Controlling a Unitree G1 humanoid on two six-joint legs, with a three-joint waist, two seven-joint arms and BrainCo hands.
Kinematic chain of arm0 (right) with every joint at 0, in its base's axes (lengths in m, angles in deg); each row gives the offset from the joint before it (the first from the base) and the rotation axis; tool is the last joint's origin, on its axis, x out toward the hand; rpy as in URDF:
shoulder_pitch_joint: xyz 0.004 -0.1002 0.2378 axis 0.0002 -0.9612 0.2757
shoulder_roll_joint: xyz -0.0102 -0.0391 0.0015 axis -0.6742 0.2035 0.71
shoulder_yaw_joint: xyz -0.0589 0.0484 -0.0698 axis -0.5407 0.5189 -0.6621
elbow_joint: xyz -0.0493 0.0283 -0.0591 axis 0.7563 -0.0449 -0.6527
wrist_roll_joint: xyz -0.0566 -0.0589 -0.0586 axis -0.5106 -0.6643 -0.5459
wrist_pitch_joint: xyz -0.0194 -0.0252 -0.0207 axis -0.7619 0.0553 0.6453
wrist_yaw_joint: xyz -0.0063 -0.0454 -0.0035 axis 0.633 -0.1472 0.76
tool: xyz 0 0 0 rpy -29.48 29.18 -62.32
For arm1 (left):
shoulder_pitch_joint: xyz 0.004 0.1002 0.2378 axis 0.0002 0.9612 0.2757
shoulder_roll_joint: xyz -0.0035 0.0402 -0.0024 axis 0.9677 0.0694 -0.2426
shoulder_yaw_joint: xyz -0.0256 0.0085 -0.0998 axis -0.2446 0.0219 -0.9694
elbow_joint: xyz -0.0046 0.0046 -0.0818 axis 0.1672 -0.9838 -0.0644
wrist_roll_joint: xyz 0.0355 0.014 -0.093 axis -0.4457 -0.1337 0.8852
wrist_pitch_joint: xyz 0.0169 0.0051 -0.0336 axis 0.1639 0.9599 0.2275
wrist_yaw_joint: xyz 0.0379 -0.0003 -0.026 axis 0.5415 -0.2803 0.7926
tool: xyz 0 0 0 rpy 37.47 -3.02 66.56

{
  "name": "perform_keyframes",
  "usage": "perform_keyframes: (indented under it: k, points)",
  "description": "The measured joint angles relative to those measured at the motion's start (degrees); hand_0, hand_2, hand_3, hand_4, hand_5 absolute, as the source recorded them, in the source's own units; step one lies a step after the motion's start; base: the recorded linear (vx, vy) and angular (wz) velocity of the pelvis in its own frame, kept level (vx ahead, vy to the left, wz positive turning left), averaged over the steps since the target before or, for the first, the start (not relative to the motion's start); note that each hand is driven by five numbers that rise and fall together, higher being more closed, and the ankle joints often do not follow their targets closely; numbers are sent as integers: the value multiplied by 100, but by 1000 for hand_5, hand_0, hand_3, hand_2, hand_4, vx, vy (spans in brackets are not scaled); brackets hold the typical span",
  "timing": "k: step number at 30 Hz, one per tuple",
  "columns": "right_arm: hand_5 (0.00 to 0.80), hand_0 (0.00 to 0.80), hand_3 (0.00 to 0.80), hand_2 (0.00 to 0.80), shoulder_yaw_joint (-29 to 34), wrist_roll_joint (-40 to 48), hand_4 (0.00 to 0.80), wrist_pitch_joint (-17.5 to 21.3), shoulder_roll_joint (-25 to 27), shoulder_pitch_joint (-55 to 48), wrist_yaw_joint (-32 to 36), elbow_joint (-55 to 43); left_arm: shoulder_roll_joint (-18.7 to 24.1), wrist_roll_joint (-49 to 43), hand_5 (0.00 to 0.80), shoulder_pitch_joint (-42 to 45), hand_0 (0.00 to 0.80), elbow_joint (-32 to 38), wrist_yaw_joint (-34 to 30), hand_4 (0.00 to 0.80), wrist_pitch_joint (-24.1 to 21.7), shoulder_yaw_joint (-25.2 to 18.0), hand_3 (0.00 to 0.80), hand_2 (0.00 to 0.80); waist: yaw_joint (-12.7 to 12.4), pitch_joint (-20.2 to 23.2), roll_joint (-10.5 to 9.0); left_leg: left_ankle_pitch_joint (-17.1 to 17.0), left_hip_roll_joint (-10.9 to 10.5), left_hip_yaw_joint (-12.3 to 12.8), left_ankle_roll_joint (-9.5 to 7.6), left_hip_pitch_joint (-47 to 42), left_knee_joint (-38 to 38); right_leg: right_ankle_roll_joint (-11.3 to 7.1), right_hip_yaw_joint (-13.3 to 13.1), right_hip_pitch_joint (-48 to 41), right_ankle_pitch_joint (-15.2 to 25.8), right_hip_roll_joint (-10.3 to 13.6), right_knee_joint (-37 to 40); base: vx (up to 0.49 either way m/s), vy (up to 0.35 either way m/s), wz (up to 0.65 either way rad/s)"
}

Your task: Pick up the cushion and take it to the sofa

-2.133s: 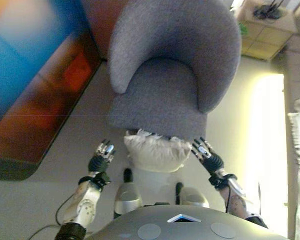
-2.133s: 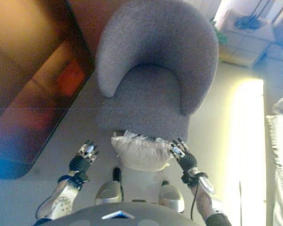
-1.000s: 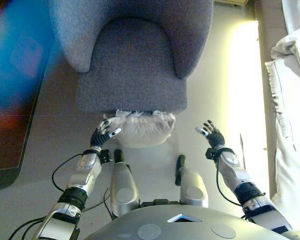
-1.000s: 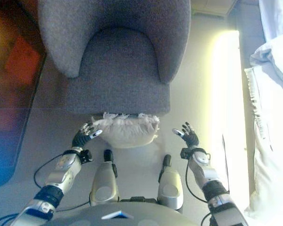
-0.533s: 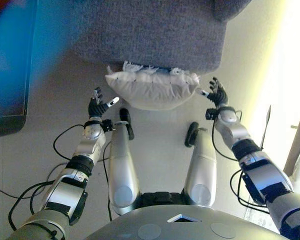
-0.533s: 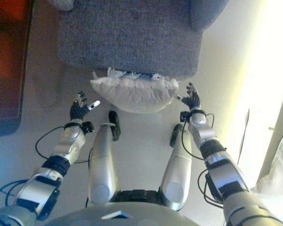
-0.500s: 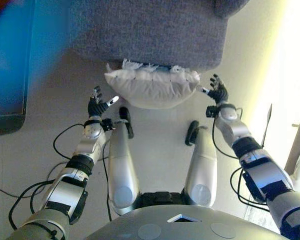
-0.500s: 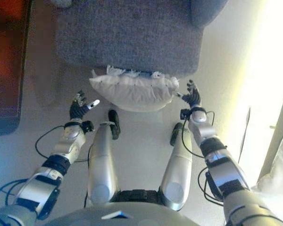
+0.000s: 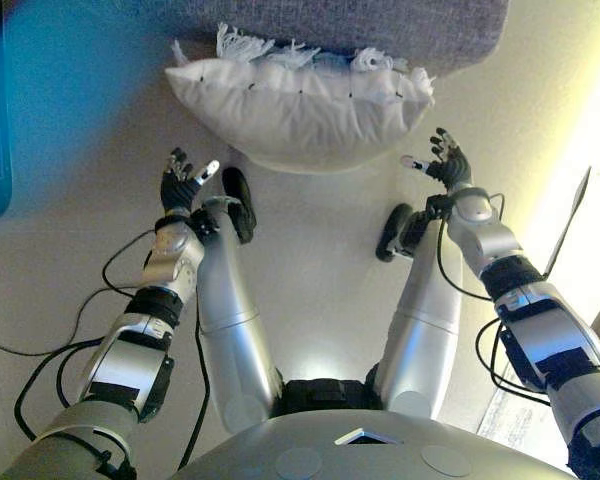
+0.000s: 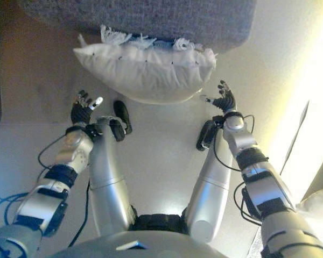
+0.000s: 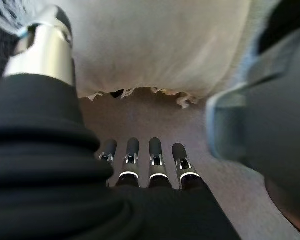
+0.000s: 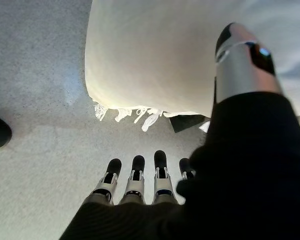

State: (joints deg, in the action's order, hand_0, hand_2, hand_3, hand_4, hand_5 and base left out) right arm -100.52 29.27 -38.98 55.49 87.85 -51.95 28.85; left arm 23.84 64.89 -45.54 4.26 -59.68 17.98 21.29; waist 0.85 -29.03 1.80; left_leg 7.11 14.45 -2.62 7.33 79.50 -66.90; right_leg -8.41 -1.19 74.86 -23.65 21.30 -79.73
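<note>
White fringed cushion (image 9: pixel 300 110) on the floor (image 9: pixel 310 300) against the grey armchair (image 9: pixel 380 25). Left hand (image 9: pixel 180 185) and right hand (image 9: pixel 445 165), fingers spread and empty, flank it without contact.

A plump, cream-white fabric cushion with a fringe of white tassels along one edge (image 9: pixel 300 105) rests on the pale floor, its tasselled edge pressed against the front of the grey upholstered sofa chair (image 9: pixel 380 20). It stands on edge lengthwise along the base of the seat, with its rounded, bulging side facing away from the chair. A row of small dark stitches runs just inside the fringe. The cover looks soft and slightly wrinkled, and nothing is gripping it.
</note>
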Motion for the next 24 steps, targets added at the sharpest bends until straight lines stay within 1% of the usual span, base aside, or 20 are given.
perform_keyframes:
  k: [4, 7, 11, 14, 17, 22, 24]
  points:
    - [0, 0, 0, 0, -34, 10, 0, -113, 147, 146, 125, 57, 176, 112, 0, -435, 0, -205, -220, 0, 206, -2, 0, 0, 50, -37, -10, 70, 40, -67, -27, 382, -449, -23, -156, 344, -135, 11, -460, 63, 28, 4]
    - [0, 0, 0, 0, -205, 9, 0, -217, 250, 262, 296, 60, 385, 112, 0, -515, 0, -239, -440, 0, 365, 2, 0, 0, 156, -76, -7, 152, 53, -72, -66, 522, -748, -58, -270, 477, -216, 32, -730, 57, 34, 3]
    - [0, 0, 0, 0, -270, 23, 0, -266, 413, 255, 498, 57, 534, 113, 0, -595, 0, -292, -614, 0, 472, 8, 0, 0, 174, -97, 7, 234, 76, -79, -94, 635, -1022, -104, -397, 598, -278, 21, -969, 63, 34, -1]
    - [0, 0, 0, 0, -280, 91, 0, -270, 442, 263, 567, 51, 627, 115, 0, -594, 0, -341, -684, 0, 496, 6, 0, 0, 195, -98, 7, 268, 81, -73, -97, 651, -1137, -114, -473, 640, -307, 17, -1088, 45, 30, -1]
    - [0, 0, 0, 0, -324, 117, 0, -271, 441, 273, 600, 27, 703, 109, 0, -600, 0, -339, -789, 0, 497, 11, 0, 0, 262, -98, 7, 272, 95, -92, -102, 715, -1235, -114, -497, 686, -340, 28, -1198, 39, 26, 2]
    - [0, 0, 0, 0, -438, 168, 0, -314, 450, 420, 660, 25, 716, 101, 0, -649, 0, -343, -854, 0, 557, 186, 0, 0, 267, -101, 8, 363, 136, -100, -138, 761, -1531, -149, -640, 743, -421, 31, -1473, 14, 8, 0]
    - [0, 0, 0, 0, -441, 211, 0, -358, 458, 519, 670, 22, 719, 98, 0, -764, 0, -350, -858, 0, 609, 205, 0, 0, 273, -101, 8, 368, 149, -129, -144, 838, -1630, -150, -660, 799, -443, 28, -1577, 3, 8, 2]
